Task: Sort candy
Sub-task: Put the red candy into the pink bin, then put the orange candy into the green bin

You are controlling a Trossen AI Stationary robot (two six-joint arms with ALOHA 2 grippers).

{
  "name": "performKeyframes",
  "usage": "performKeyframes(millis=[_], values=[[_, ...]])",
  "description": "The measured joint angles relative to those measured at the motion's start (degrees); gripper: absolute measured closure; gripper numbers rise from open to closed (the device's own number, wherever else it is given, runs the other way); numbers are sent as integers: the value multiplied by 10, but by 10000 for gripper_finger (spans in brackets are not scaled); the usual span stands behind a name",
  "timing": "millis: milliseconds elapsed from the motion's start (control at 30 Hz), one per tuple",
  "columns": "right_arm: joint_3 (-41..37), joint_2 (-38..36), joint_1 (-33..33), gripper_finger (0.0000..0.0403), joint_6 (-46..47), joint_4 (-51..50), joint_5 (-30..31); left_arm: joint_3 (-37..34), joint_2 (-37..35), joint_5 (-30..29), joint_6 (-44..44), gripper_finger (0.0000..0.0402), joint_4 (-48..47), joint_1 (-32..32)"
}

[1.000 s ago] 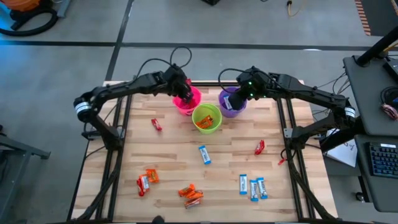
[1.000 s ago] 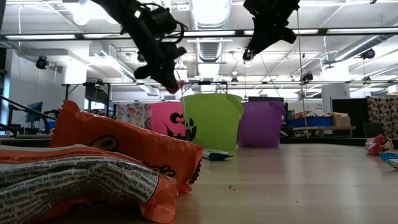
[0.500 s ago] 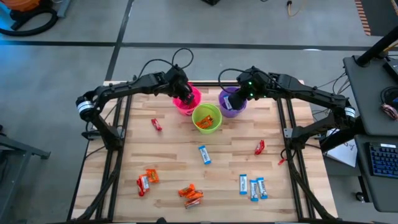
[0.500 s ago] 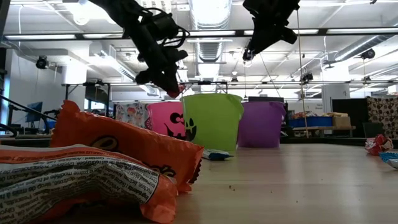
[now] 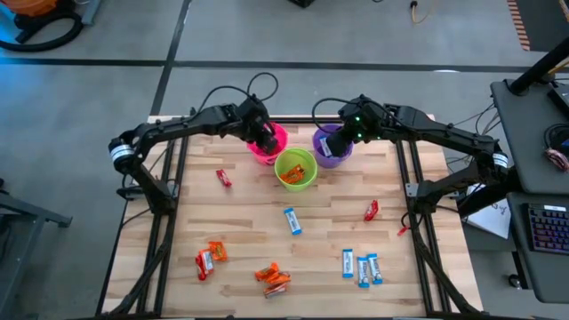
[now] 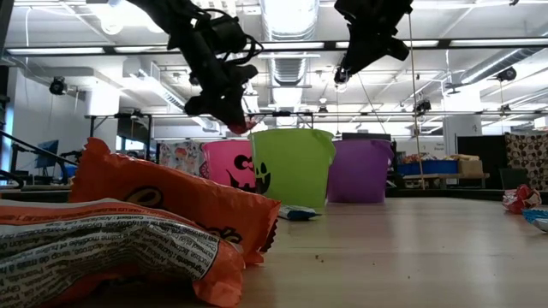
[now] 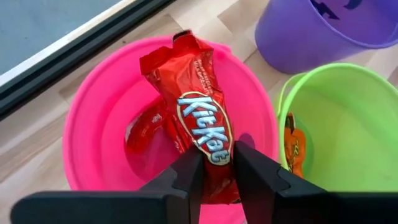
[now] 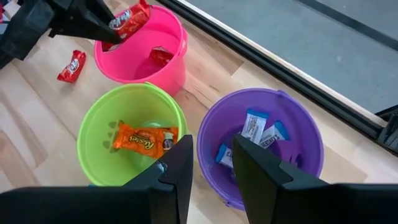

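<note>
The left gripper [image 7: 213, 167] pinched a red candy [image 7: 194, 121] over the pink cup [image 7: 99, 118]; the right gripper [image 8: 213, 163] hung spread, empty, above the purple cup [image 8: 298, 134].

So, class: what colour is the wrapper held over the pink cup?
Red wrapper, clearest in the left wrist view.

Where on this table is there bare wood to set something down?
Bare wood lies between the green cup and the lone blue candy, and along the right edge beyond the red candy. It's crowded at the cups in back and among the front candies.
</note>
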Motion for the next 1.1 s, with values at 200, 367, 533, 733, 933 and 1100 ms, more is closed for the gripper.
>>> performKeyframes(millis=[200, 367, 533, 733, 933, 1100], values=[[0, 0, 0, 300, 2, 0, -12, 0, 0, -2, 1, 289, -1, 0], [0, -2, 0, 300, 20, -3, -21, 0, 0, -3, 1, 245, -7, 0], [0, -5, 0, 300, 38, -4, -75, 0, -3, 8, 0, 217, -14, -3], [1, -6, 3, 300, 50, -37, -129, 0, -37, 75, -48, 212, -85, -14], [1, -6, 8, 300, 35, -50, -132, 0, -92, 28, -106, 212, -165, -81], [1, -6, 9, 300, 18, -50, -132, 0, -128, 1, -204, 212, -188, -164]])
